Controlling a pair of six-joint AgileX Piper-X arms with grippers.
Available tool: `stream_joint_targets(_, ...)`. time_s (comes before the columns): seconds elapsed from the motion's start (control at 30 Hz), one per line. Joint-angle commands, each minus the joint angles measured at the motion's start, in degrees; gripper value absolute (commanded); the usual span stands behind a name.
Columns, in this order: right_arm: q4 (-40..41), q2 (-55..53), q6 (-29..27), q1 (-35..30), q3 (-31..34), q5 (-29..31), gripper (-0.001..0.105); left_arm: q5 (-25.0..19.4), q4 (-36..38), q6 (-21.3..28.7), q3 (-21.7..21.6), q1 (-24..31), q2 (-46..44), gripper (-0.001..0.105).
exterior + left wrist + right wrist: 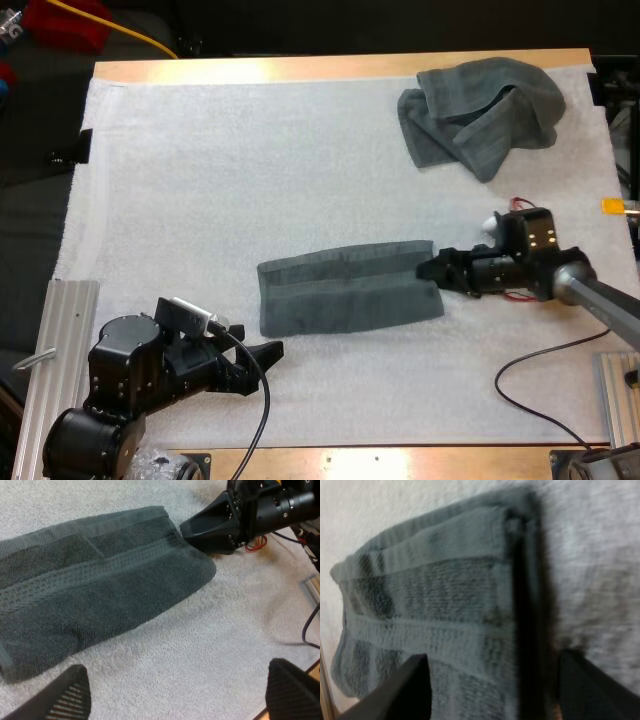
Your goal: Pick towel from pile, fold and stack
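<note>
**Folded towel in mid-mat, right gripper at its end, both grippers spread**

The high view gives the whole layout. The folded towel (pixel 350 292) lies flat as a long strip in the middle of the white mat (pixel 250 180). The crumpled towel (pixel 482 112) sits well apart from it, at the mat's far right corner, near the edge of the wooden table (pixel 330 68).

The right arm (pixel 600 300) comes in low from the right edge and lies almost level over the mat. The right gripper (pixel 428 270) is at the right end of the folded towel. The left arm (pixel 120 380) is bent close over the near left part of the mat. The left gripper (pixel 258 362) points toward the near left corner of the folded towel and is apart from it.

The left wrist view adds the towel's surface: a woven band runs along its length, and a layer edge crosses the top. Here the right gripper meets the towel's rounded end. The left gripper's own fingers stand wide apart over bare mat, clear of the towel.

The right wrist view brings the same towel end close, with its stripes and a dark shadow along the edge. The right gripper's fingers are spread, one over the towel and one over the mat, and they pinch nothing.
</note>
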Motion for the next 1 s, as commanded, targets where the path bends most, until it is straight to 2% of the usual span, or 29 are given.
stream_joint_targets(0.0, 0.5, 1.2, 0.8, 1.1, 0.1, -0.9, 0.057, 0.3, -0.2, 0.1, -0.4, -0.4, -0.3, 0.070)
stream_joint_targets(0.23, -0.7, 2.7, 3.9, 3.5, 0.1, -0.9, 0.057, 0.3, -0.2, 0.1, -0.4, -0.4, -0.3, 0.070)
stream_joint_targets(0.33, -1.0, 2.7, 5.4, 3.4, 0.1, -1.0, 0.053, 0.3, -0.2, 0.1, -0.4, -0.4, -0.3, 0.070)
stream_joint_targets(0.43, -1.0, 2.7, 6.1, 3.4, 0.1, -1.6, 0.034, 0.3, -0.2, 0.2, -0.4, -0.4, -0.3, 0.070)
stream_joint_targets(0.5, -0.6, 2.7, 6.4, 3.4, 0.1, -1.8, 0.013, 0.3, -0.2, 0.6, -0.4, -0.4, -0.3, 0.070)
stream_joint_targets(0.57, -0.4, 2.4, 6.4, 3.4, 0.1, -1.8, 0.001, 0.3, -0.2, 0.6, -0.4, -0.4, -0.3, 0.070)
stream_joint_targets(0.67, 0.7, 0.6, 5.5, 4.0, 0.1, 0.2, 0.002, 0.8, -0.2, 0.6, -0.4, -0.4, -0.3, 0.070)
stream_joint_targets(0.97, 13.5, -9.4, 0.8, 4.8, 0.1, 15.6, 0.002, 1.6, -0.2, 0.6, -0.4, -0.4, -0.3, 0.070)
